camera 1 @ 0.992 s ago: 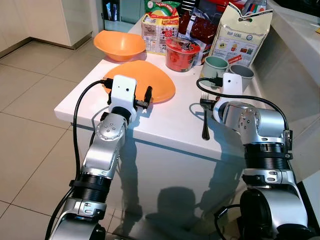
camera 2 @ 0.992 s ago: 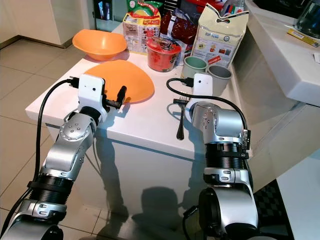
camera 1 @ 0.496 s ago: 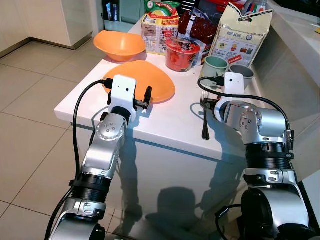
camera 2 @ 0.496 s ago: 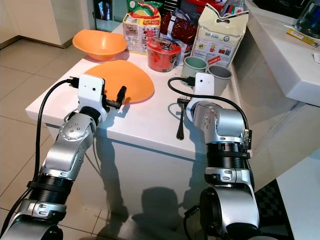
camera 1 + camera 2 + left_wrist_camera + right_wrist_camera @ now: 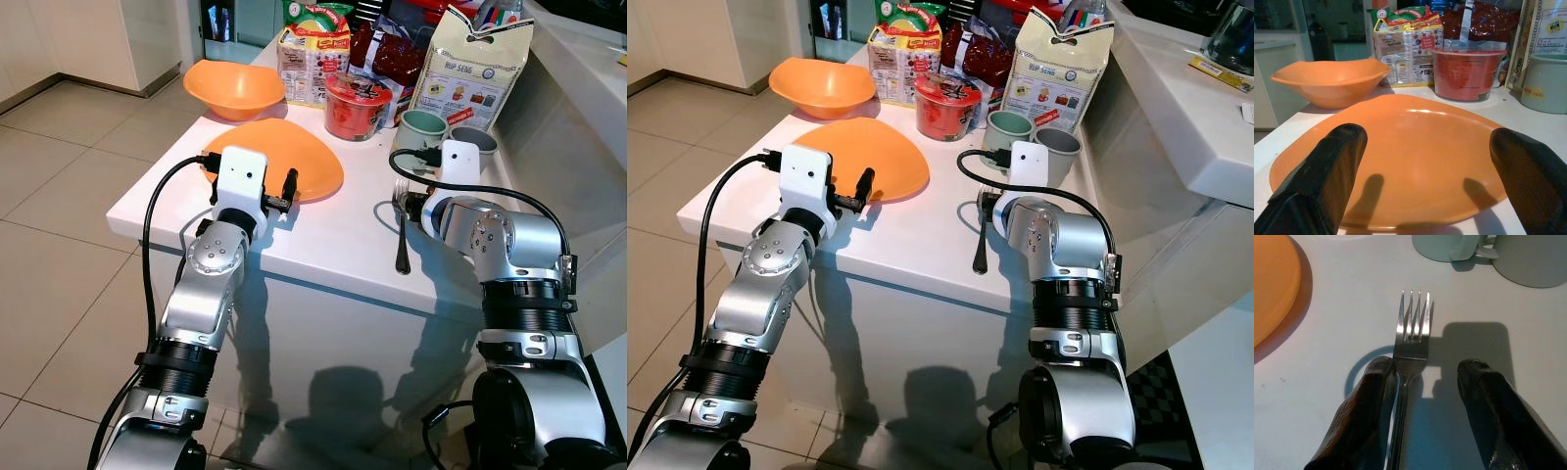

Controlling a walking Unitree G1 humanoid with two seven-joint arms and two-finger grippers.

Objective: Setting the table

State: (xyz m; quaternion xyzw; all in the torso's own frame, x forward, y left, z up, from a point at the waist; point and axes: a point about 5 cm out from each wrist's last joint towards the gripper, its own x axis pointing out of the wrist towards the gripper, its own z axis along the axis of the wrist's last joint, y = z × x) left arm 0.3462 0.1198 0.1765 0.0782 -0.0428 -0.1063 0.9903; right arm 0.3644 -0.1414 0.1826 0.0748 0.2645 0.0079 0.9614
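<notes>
A flat orange plate [image 5: 294, 157] lies on the white table [image 5: 323, 259], with an orange bowl [image 5: 233, 88] behind it. My left gripper [image 5: 1427, 134] is open at the plate's near edge, its two fingers spread wide and a little above the rim. A steel fork [image 5: 1411, 328] lies on the table right of the plate, tines pointing away from me. My right gripper [image 5: 1425, 391] is open low over the fork's neck, one finger [image 5: 1369, 406] close beside the handle and the other well to its side.
Two pale cups [image 5: 422, 129] [image 5: 473, 142] stand just beyond the fork. A red noodle cup [image 5: 358, 106], snack packs [image 5: 313, 54] and a paper bag [image 5: 475, 64] crowd the back of the table. A white counter [image 5: 1185, 108] rises on the right.
My right wrist has edged slightly to the right over the fork. The left arm, the plate and the fork have stayed where they were.
</notes>
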